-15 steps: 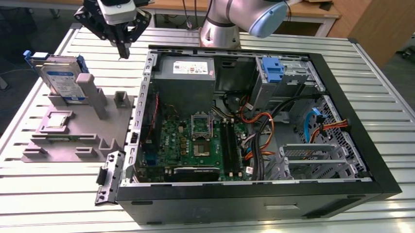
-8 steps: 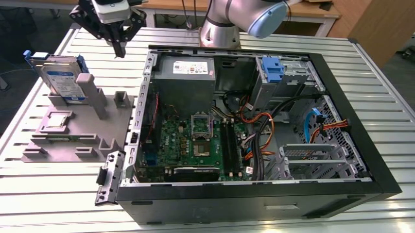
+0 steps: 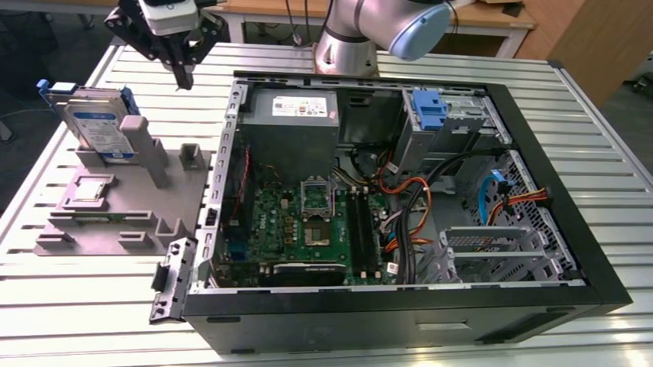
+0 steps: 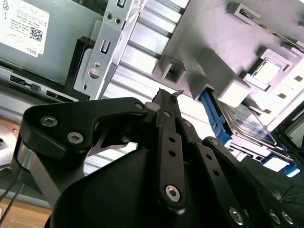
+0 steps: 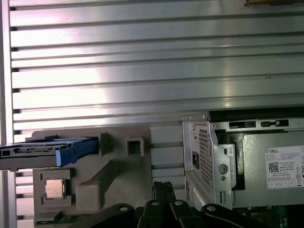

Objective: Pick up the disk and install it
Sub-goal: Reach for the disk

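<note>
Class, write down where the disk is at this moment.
In the exterior view the disk stands on edge in the grey holder, at the exterior view's left of the open computer case; the hand is nearby, not touching.

1. Bright, even light from overhead is flooding the ribbed silver aluminium table [image 3: 92,306] in the exterior view.
2. White glare is washing out the table's slats in both wrist views.
3. Shadow is covering the interior of the open black steel computer case [image 3: 602,290].
4. The black metal gripper [image 4: 168,95] is appearing as a dark, underexposed mass.
5. Soft shadows are falling across the grey plastic fixture block [image 3: 122,222].
</note>
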